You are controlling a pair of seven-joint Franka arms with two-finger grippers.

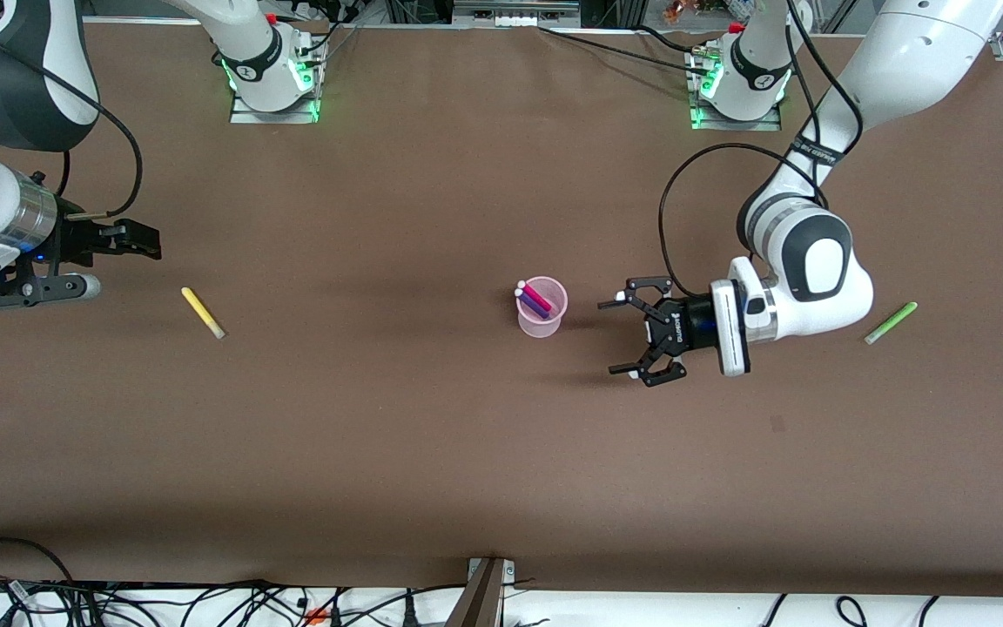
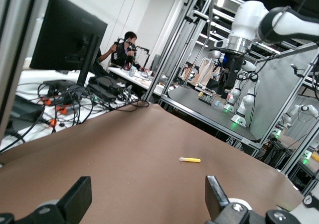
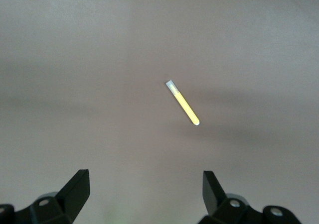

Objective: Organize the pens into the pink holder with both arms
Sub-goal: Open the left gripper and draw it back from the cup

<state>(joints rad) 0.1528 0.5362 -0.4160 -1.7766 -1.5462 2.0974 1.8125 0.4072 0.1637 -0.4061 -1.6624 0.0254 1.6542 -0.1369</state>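
From the front camera, the pink holder (image 1: 542, 306) stands upright near the middle of the worktop (image 1: 432, 453), with the magenta pen (image 1: 534, 297) and the dark purple pen (image 1: 532, 304) leaning inside it, pale caps up, so half the job looks done. The left pincer (image 1: 644, 336) lies on its side at the holder's three o'clock, near it but not touching, its fingers spread wide and holding nothing; pointing at the cup that way suits an arm that has just let a pen go into it, as I judge. The light green pen (image 1: 891, 322) lies flat toward the left arm's end of the worktop, at three o'clock from that arm's wrist, likely its next pick. The yellow pen (image 1: 203, 313) lies flat toward the right arm's end, at the holder's nine o'clock and well apart from it. The right pincer (image 1: 137, 240) hangs at about ten o'clock from the yellow pen, above the worktop. In the left wrist view, the left pincer's two fingertips (image 2: 79, 198) stand far apart with bare worktop between them, and the yellow pen (image 2: 190, 160) shows small and distant at about one o'clock of the gap. In the right wrist view, the right pincer's fingertips (image 3: 77, 190) are spread and empty, and the yellow pen (image 3: 183, 103) lies slanted at twelve o'clock above the gap, so this arm seems lined up to descend on it.
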